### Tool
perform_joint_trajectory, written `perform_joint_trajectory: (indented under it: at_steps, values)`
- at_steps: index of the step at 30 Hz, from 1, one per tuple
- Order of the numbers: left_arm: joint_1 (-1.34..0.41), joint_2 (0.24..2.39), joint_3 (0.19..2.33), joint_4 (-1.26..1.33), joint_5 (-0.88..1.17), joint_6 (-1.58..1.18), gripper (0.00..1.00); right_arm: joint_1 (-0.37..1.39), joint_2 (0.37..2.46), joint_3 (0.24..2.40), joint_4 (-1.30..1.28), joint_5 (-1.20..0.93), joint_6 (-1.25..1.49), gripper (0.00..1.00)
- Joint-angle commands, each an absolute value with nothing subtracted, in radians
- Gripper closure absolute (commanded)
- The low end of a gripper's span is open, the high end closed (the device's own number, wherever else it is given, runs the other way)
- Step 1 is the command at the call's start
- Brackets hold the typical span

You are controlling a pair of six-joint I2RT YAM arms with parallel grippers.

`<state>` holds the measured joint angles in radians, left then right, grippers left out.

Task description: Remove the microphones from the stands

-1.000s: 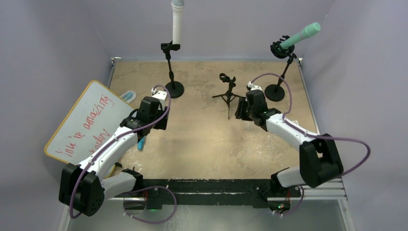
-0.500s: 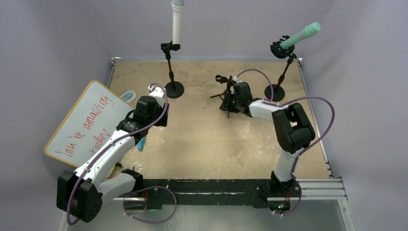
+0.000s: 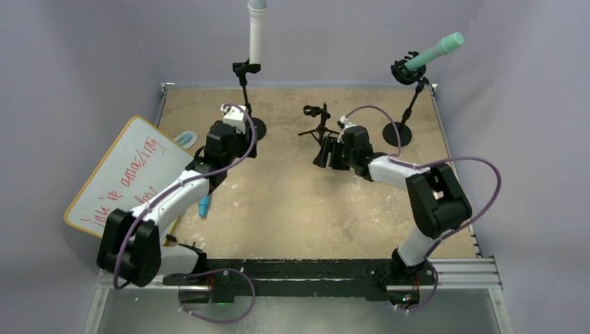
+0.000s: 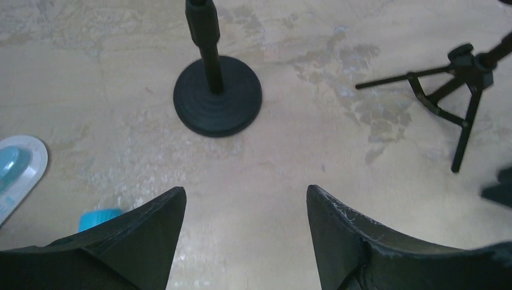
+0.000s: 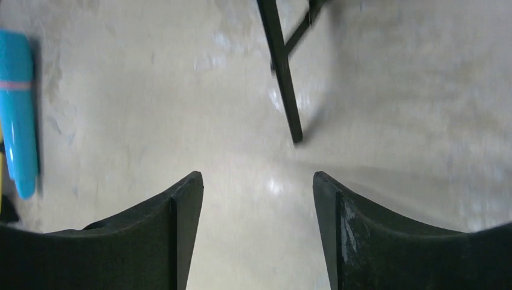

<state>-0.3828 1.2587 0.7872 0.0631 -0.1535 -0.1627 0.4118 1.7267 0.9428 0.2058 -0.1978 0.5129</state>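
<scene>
My left gripper [image 4: 244, 190] and right gripper [image 5: 256, 175] gape empty. The white microphone [image 3: 256, 38] looks stiff, slick; I'd pinch mid-barrel.

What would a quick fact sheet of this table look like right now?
white microphone: upright in the left stand
green microphone: tilted in the right stand
small tripod: no microphone on it
left fingers: open, holding nothing, facing the left stand's round base
right fingers: open, holding nothing, near a tripod leg
whiteboard: at the table's left edge
</scene>
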Motion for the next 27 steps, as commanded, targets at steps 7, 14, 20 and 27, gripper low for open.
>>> perform_joint_trajectory:
  at_steps: [7, 14, 20, 27]
  values:
    - [-0.294, 1.532, 0.959, 0.537, -0.127, -0.141, 0.29, 0.414, 1.287, 0.569, 0.306, -0.259, 0.602, 0.21]
    - [-0.251, 1.66, 0.994, 0.725, -0.06, -0.184, 0.29, 0.414, 1.114, 0.543, 0.203, -0.278, 0.594, 0.17]
    - [-0.239, 1.769, 1.04, 0.876, -0.005, -0.148, 0.31, 0.415, 1.082, 0.594, 0.132, -0.243, 0.543, 0.13]
    - [-0.2, 1.916, 1.153, 0.961, 0.107, -0.211, 0.54, 0.414, 1.09, 0.612, 0.114, -0.259, 0.537, 0.14]
